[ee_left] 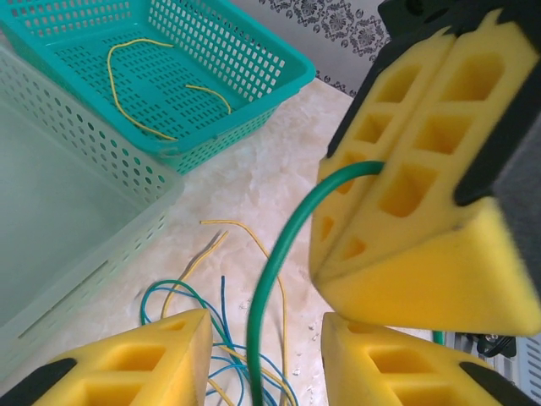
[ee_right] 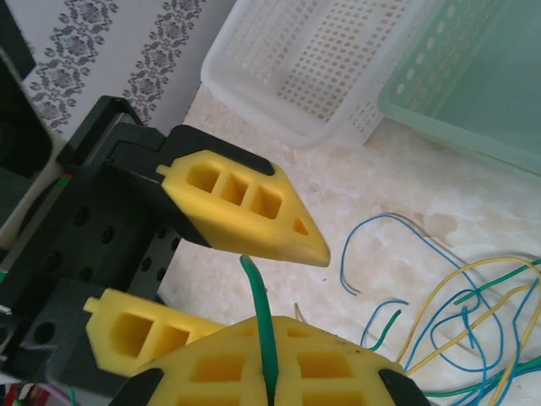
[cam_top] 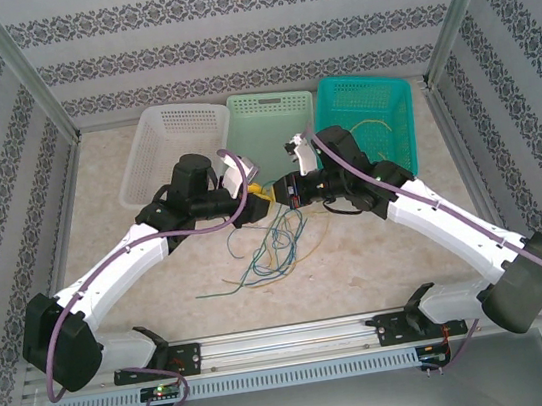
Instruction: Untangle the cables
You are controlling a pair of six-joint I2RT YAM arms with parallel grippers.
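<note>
Two yellow cables lie in the teal basket [ee_left: 279, 59]; the other cables [cam_top: 272, 248] lie tangled on the tabletop [cam_top: 380, 258] before it. My right hand [ee_left: 325, 266] clamps a green cable [ee_left: 270, 279]; my left hand [ee_left: 264, 326] gapes around it.

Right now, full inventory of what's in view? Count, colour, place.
white basket: 1, white, left of the row
light green basket: 1, pale green, middle
teal basket: 1, teal, right
yellow cables: 2, yellow, inside teal basket
loose cables: count unclear, yellow, green, blue, tangled on table
green cable: 1, green, between end effectors
table: 1, beige marble
left arm: white and black
right arm: white and black
left end effector: yellow pads, open around green cable
right end effector: yellow pads, shut on green cable
</note>
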